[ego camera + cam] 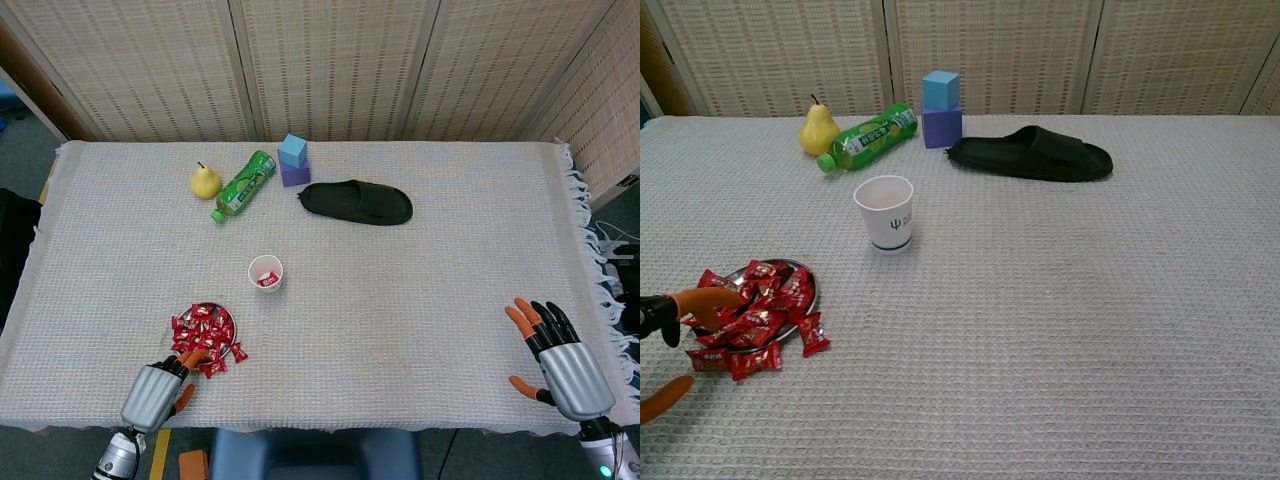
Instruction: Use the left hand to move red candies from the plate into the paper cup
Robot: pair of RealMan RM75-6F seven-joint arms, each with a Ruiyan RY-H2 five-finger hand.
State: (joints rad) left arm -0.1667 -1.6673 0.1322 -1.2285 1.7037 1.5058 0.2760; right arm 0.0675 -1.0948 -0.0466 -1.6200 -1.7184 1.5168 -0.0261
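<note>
A small plate (226,318) (805,273) near the table's front left is heaped with red candies (203,335) (758,312), and a few lie on the cloth beside it. The white paper cup (265,272) (885,212) stands behind and to the right, with a red candy inside. My left hand (160,392) (685,330) is at the near edge of the pile, its orange fingertips (193,358) touching the candies; whether it holds one I cannot tell. My right hand (562,354) rests open at the front right, fingers spread.
At the back stand a yellow pear (205,181), a green bottle (243,184) lying down, two stacked blue and purple blocks (293,160) and a black slipper (356,201). The table's front edge runs just under both hands.
</note>
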